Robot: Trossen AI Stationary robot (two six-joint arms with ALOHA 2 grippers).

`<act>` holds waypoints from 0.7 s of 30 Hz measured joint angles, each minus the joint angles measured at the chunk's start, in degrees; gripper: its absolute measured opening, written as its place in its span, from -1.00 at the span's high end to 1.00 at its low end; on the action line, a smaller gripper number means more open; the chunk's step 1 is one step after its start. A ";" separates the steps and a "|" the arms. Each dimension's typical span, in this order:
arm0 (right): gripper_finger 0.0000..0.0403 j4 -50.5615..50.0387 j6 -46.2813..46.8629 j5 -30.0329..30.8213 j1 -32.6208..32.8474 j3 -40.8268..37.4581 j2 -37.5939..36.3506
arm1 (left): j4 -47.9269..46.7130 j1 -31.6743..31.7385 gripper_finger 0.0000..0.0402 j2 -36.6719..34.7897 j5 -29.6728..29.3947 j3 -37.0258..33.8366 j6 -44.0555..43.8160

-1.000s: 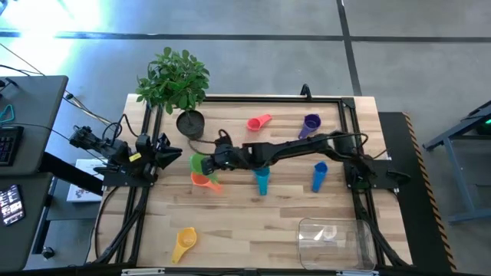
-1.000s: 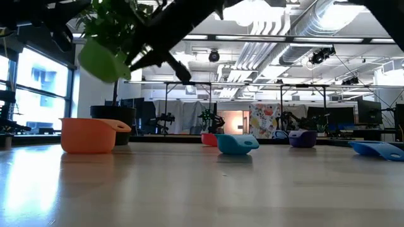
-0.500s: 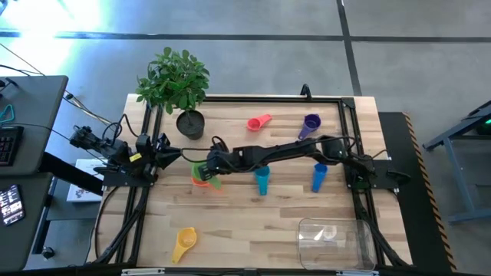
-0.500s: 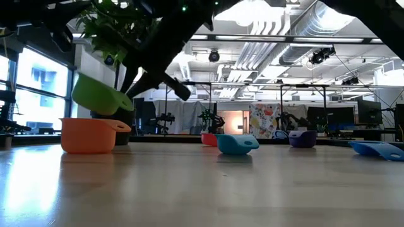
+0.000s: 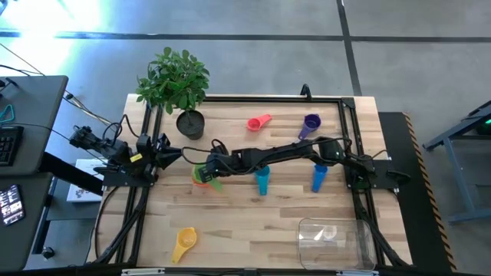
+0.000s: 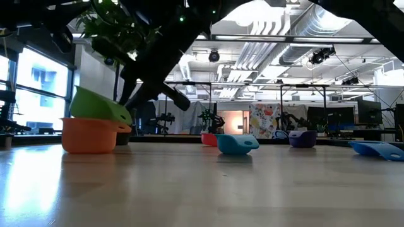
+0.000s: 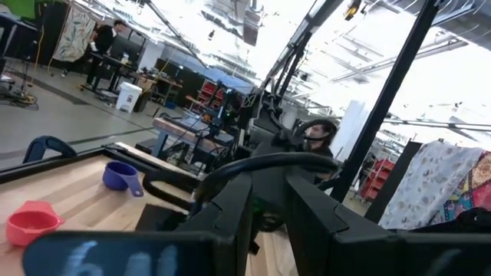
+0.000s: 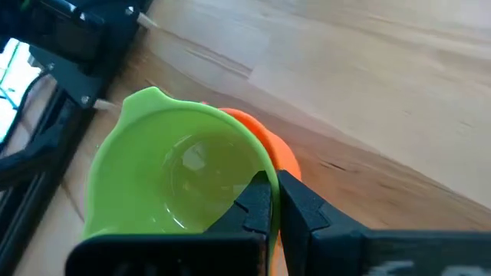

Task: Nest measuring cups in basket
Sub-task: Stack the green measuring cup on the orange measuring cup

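Note:
My right gripper point(image 5: 212, 169) reaches across to the table's left centre, shut on a green measuring cup point(image 8: 180, 176). The cup sits tilted in an orange cup point(image 6: 88, 135) standing on the wood. Pink point(image 5: 259, 122), purple point(image 5: 309, 124), teal point(image 5: 262, 180), blue point(image 5: 319, 176) and yellow point(image 5: 184, 244) cups lie apart on the table. The clear basket point(image 5: 360, 244) stands at the near right corner. My left gripper point(image 5: 169, 153) waits at the left edge, with a narrow gap between its fingers. My right gripper pinches the green cup's wall at the rim point(image 8: 270, 178), on the side toward the wrist, one finger inside the bowl and one outside. The fingers slant down from the table's right. The cup sits tilted, its underside resting in the orange cup's mouth point(image 6: 120, 126).
A dark plant pot point(image 5: 190, 123) with a leafy plant stands just behind the orange cup, toward the far edge. A black frame rail point(image 5: 245, 98) runs along the table's far and side edges. Bare wood lies between the yellow cup and the basket.
My right gripper has gone down and a little toward the table's near edge, tipping further downward, with the green cup still held. The cup hung well above the orange cup. Now it rests tilted in the orange cup's mouth.

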 joint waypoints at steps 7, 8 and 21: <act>0.93 -0.28 -0.02 0.27 -0.04 0.02 -0.10 | -0.18 0.02 0.69 0.00 0.09 0.00 -0.02; 0.91 -0.33 -0.03 0.09 -0.04 0.02 -0.11 | -0.20 0.02 0.69 0.00 0.11 0.00 0.00; 0.60 -0.46 -0.80 0.02 -0.18 0.02 -0.11 | -0.20 0.00 0.69 0.00 0.09 0.00 0.00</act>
